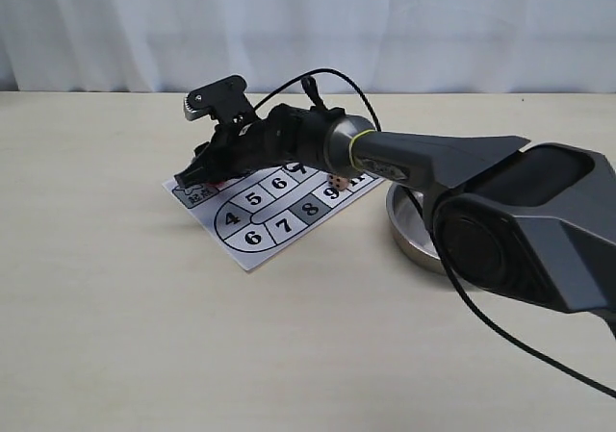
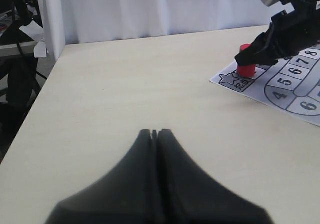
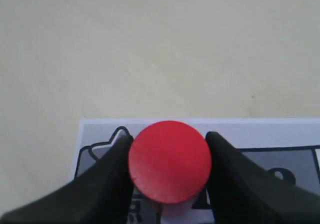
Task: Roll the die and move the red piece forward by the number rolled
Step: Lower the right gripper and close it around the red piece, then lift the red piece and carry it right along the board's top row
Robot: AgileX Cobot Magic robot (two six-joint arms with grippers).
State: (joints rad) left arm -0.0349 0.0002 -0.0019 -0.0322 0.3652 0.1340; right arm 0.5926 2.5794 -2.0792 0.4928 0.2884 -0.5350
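The red piece [image 3: 170, 161] is just past the star start square [image 2: 230, 78] of the numbered board [image 1: 252, 257]. My right gripper [image 3: 169, 135] is shut on it, one black finger [image 3: 107, 171] on each side. The left wrist view shows the red piece [image 2: 245, 64] from the side, with the right gripper [image 2: 251, 59] closed over its top half. The die [image 1: 336, 183], a tan cube, lies on the board near square 9, under the right arm. My left gripper [image 2: 154, 131] is shut and empty, over bare table, well away from the board.
A steel bowl [image 1: 409, 230] sits on the table just right of the board, partly behind the right arm. A white curtain [image 1: 308, 18] hangs behind the table's far edge. Bare tabletop surrounds the board in front and to the left.
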